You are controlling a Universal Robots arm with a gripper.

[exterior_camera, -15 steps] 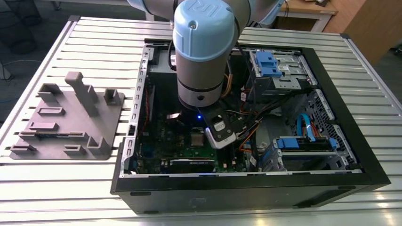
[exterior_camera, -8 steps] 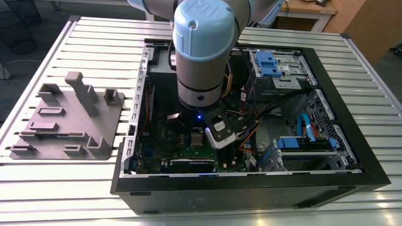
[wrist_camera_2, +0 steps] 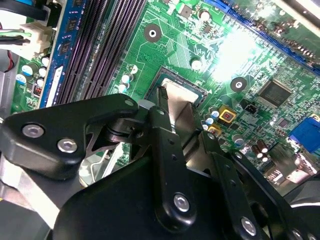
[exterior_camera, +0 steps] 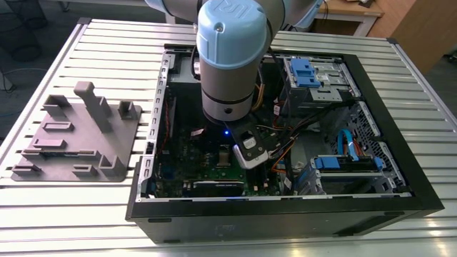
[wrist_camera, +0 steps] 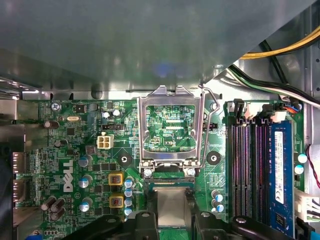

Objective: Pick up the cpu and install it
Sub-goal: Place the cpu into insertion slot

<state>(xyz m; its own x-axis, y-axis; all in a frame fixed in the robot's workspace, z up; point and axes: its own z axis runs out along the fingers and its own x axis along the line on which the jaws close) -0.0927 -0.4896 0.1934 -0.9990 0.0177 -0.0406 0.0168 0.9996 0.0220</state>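
Note:
The cpu [wrist_camera: 171,202] is a pale silver square between the two black fingers [wrist_camera: 144,220] of my gripper [wrist_camera: 171,222], right at the dark socket rim [wrist_camera_2: 159,76] on the green motherboard [wrist_camera: 75,150]. In the second wrist view the cpu [wrist_camera_2: 179,99] shows between the fingertips of the gripper [wrist_camera_2: 184,112], which is part open. I cannot tell whether the chip rests in the socket or hangs just above it. The silver socket frame [wrist_camera: 171,97] lies flipped open beside the socket. The arm [exterior_camera: 227,64] reaches down into the open computer case.
The black case wall [exterior_camera: 286,202] surrounds the board. Memory slots [wrist_camera: 245,170] and a blue module [wrist_camera: 280,175] run beside the socket. Cables [wrist_camera: 280,50] hang near the frame's lever. A grey plastic tray with posts [exterior_camera: 78,134] sits at the exterior view's left.

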